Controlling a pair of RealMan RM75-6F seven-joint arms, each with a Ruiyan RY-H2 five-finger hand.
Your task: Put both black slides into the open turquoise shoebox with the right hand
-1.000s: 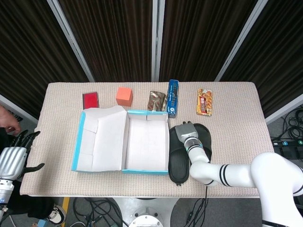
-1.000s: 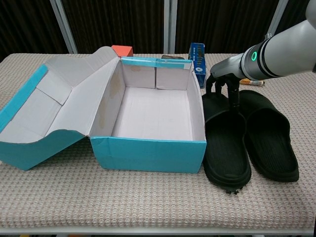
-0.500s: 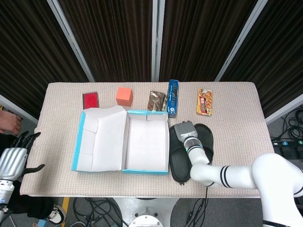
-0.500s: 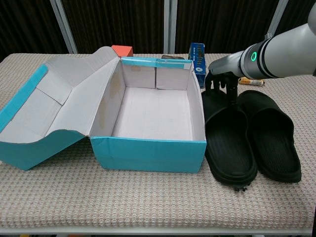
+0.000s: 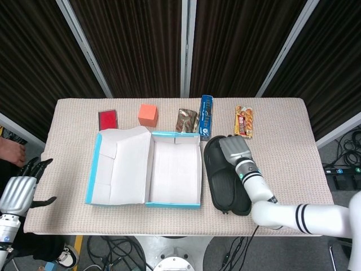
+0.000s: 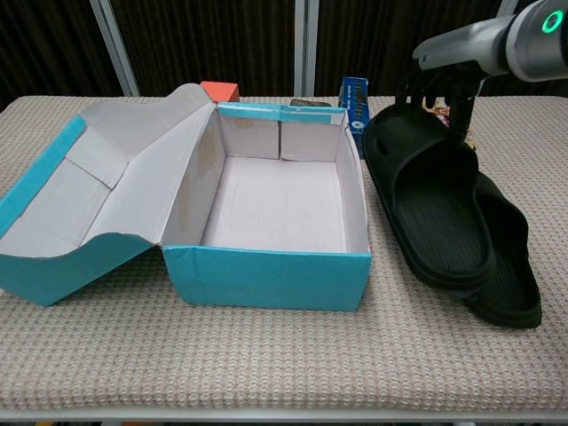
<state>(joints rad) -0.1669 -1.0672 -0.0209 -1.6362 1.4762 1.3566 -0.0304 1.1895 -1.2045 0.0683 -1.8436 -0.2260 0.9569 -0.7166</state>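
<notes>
My right hand (image 5: 234,149) grips the strap end of one black slide (image 5: 223,180) and holds it raised and tilted, just right of the open turquoise shoebox (image 5: 172,204). In the chest view the right hand (image 6: 445,73) is high at the upper right, and the held slide (image 6: 430,209) hangs from it with its footbed showing. The second black slide (image 6: 513,271) lies flat on the table, partly under the held one's lower end. The shoebox (image 6: 266,277) holds nothing. My left hand (image 5: 20,191) hangs open off the table's left edge.
The box's lid (image 5: 118,166) lies open to the left. Along the far edge stand a red item (image 5: 108,119), an orange block (image 5: 148,114), a brown packet (image 5: 187,120), a blue carton (image 5: 206,117) and a snack bar (image 5: 243,121).
My right hand has taken hold of the slide nearest the box and lifted its strap end up and to the right, tilting it. The other slide stayed on the table.
</notes>
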